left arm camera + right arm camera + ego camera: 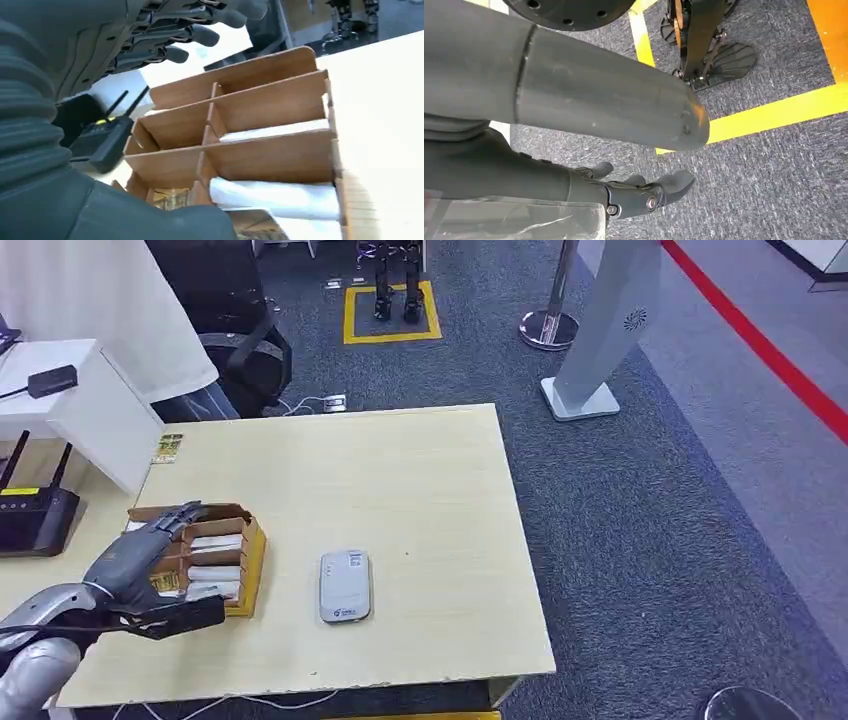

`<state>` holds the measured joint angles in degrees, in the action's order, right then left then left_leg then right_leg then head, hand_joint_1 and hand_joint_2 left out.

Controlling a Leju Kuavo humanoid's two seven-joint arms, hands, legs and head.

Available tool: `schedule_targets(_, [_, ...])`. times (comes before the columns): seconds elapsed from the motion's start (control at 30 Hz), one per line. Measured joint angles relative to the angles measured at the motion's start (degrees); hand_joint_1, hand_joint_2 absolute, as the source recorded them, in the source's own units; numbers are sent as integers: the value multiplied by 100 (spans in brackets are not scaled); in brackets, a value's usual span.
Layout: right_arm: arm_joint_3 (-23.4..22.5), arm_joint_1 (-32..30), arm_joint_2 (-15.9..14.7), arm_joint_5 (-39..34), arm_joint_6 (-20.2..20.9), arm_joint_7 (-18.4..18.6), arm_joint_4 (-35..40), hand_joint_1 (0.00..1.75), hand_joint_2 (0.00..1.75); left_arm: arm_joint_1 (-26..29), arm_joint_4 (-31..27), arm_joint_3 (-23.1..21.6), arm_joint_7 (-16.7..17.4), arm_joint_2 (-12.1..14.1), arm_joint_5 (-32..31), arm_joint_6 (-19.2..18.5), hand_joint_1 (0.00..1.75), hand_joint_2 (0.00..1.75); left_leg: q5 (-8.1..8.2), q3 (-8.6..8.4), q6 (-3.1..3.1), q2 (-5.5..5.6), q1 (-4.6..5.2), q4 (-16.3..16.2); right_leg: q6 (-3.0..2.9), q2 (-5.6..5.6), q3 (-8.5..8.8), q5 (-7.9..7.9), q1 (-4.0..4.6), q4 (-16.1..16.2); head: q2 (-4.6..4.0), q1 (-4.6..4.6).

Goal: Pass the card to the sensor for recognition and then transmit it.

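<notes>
Head high above table (420,480); wrists close

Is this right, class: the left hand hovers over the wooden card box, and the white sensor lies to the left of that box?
No. In the head view the white sensor lies to the right of the wooden card box; the left hand is over the box.

Pale wood tabletop (420,490), brown divided box (245,540) with white cards (215,543), light grey sensor (345,586), black router (35,520), grey hand (150,540), dark grey carpet (650,520) striped red.
</notes>
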<state>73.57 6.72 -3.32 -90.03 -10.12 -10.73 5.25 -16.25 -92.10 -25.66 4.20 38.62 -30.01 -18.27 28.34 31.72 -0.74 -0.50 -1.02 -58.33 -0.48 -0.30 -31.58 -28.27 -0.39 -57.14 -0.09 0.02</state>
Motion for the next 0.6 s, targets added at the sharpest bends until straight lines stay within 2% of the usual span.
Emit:
schedule_targets(0.33, [0,-12,0,0,-42,28,0,0,0,232,-171,-111,149,415,269,31,0,175,0,1,0,-2,-1,0,0,3,0,0,1,0,0,-2])
schedule_targets(0.6, [0,-13,0,2,-52,28,0,0,0,509,-529,-103,160,806,675,-116,0,175,0,1,0,-2,-1,0,0,3,0,0,1,0,0,0])
